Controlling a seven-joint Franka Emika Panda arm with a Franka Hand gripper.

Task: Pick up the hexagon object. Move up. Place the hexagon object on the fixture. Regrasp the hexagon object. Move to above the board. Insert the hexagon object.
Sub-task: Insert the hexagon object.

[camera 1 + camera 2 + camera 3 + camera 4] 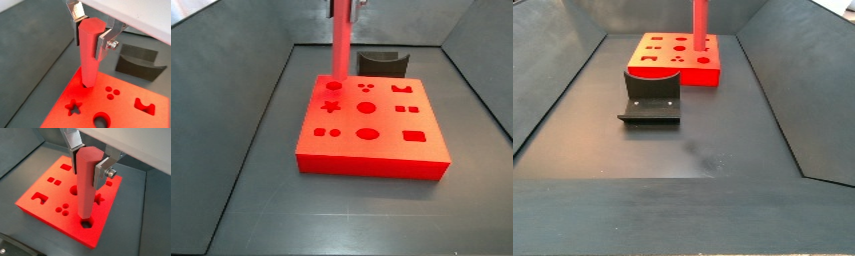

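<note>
My gripper (pixel 91 41) is shut on the hexagon object (pixel 87 55), a long red rod held upright by its upper end between the silver fingers (pixel 103 46). Both wrist views show the same grip (pixel 91 170). The rod (pixel 85 193) hangs above the red board (pixel 101 230), and its lower end is over a dark hole near one corner. In both side views the rod (pixel 342 45) (pixel 700 20) stands over the board's (pixel 392 152) corner hole. The dark fixture (pixel 382 63) stands bare just beyond the board.
The board (pixel 698 72) and the fixture (pixel 651 98) rest on a dark grey floor inside a bin with sloping grey walls (pixel 238 90). Other shaped holes, a star (pixel 73 106) and a three-dot cluster (pixel 112 91), lie near the rod's end.
</note>
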